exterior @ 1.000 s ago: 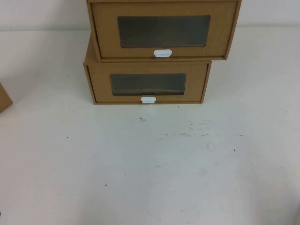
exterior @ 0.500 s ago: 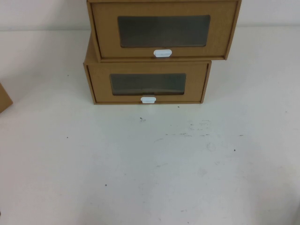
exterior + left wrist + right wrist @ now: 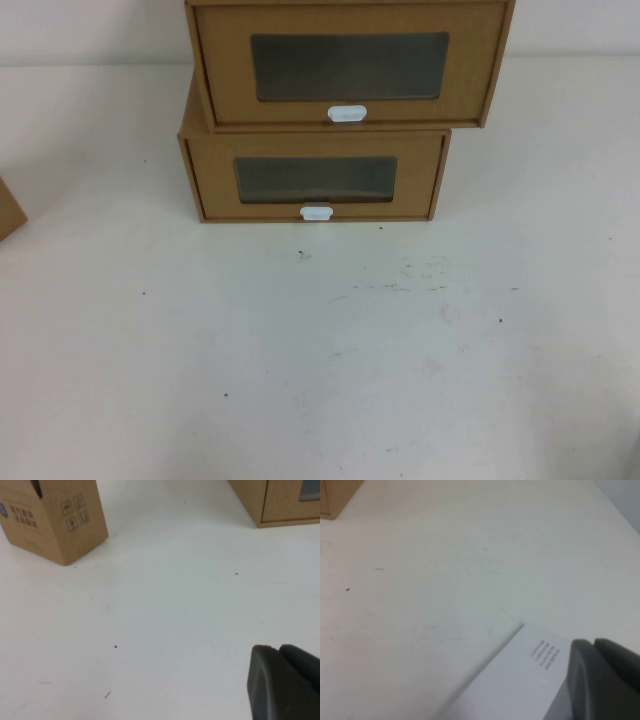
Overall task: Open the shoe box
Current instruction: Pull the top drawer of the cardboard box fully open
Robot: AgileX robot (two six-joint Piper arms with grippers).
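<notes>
Parked over tabletop (image 3: 320, 350) with left gripper (image 3: 278, 655) and right gripper (image 3: 594, 647) jaws clenched empty, well apart from closed upper shoe box (image 3: 350, 65) atop closed lower shoe box (image 3: 315, 178)

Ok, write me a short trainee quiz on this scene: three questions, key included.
1. True or false: the right hand grips the upper shoe box by its white tab.
2. Where is the lower shoe box carrying its tab? A above the window; B below the window, centred; C on a side wall.
3. Fill in: the left hand hangs over the table near a cardboard ____.
Key: 1 false: both hands are shut, empty and clear of the shoe boxes, the right by a white printed box. 2 B. 3 carton.
</notes>
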